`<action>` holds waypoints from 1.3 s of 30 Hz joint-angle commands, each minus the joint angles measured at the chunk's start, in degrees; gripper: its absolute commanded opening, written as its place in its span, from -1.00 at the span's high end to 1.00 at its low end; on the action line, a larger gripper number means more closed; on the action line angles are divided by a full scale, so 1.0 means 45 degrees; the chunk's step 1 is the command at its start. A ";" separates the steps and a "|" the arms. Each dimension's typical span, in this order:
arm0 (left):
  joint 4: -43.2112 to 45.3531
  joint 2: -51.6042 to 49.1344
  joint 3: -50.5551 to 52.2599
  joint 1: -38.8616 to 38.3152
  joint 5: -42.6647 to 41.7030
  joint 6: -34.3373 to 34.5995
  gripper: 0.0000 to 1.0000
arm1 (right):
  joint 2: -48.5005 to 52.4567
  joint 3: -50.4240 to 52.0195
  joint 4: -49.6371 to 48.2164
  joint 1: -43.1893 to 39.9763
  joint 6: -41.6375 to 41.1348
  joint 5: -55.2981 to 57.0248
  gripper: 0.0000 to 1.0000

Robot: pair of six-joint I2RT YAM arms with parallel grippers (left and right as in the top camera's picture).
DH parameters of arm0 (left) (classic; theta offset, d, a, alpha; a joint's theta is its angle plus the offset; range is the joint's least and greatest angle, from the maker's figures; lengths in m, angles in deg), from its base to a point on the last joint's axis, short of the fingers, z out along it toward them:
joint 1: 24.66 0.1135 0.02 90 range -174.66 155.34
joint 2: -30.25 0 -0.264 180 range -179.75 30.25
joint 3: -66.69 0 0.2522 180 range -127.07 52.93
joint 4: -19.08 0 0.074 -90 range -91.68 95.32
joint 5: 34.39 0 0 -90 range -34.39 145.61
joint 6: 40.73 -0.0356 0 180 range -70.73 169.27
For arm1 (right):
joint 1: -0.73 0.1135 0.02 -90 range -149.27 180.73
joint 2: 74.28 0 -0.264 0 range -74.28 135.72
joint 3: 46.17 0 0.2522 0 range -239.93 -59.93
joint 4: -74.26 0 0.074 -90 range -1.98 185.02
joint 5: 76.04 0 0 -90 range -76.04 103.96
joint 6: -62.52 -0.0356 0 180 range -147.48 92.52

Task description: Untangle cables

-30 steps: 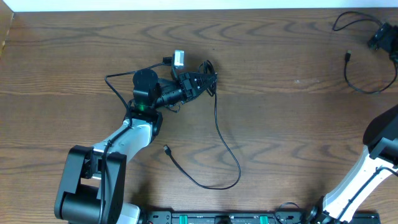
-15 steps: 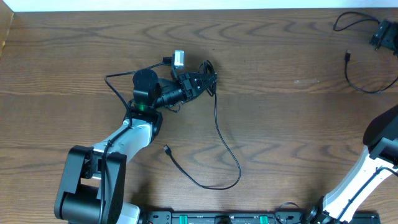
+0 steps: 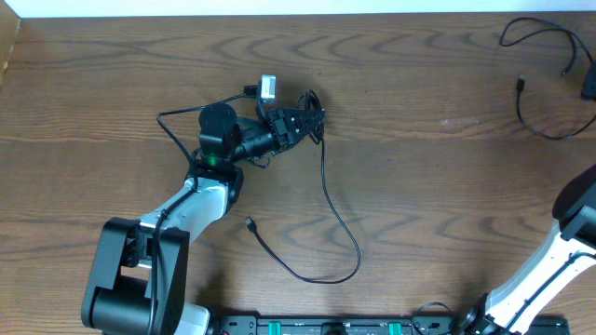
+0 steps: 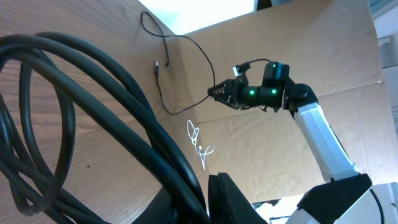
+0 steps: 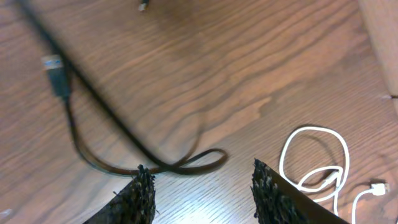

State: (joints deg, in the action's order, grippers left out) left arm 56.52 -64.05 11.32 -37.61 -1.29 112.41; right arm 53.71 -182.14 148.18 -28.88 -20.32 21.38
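The cables (image 3: 358, 251) lie in two groups. The left gripper (image 3: 312, 119) is clamped shut on one black cable (image 3: 324, 181) at the far left-centre of the table (image 3: 419, 186), apparently pinning its bunched end so the rest trails toward the near edge in one open curve ending in a free plug (image 3: 249, 222). The right gripper (image 5: 202, 180) hovers at the far right, jaws apart and holding nothing, over a second black cable (image 5: 73, 134) with a white cable (image 5: 314, 128) just to its right, probably to part them: two black cables, one white, two grippers.
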 commanded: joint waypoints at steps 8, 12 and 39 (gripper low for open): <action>0.0063 0.0024 -0.0126 -0.0005 -0.0107 -0.0403 0.56 | -0.0107 0.0680 -0.0869 -0.0321 0.0199 -0.1773 0.98; 0.0063 0.0024 -0.0126 -0.0005 -0.0107 -0.0398 0.53 | -0.0107 0.0680 -0.1195 -0.0330 0.0384 -0.1778 0.92; 0.0063 0.0024 -0.0126 -0.0005 -0.0107 -0.0403 0.50 | 0.0078 0.0724 -0.2851 -0.0340 0.1855 -0.2074 0.40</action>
State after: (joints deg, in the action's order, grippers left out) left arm 56.52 -64.05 11.32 -37.61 -1.27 111.82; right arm 53.71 -179.28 135.61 -30.23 -13.30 12.37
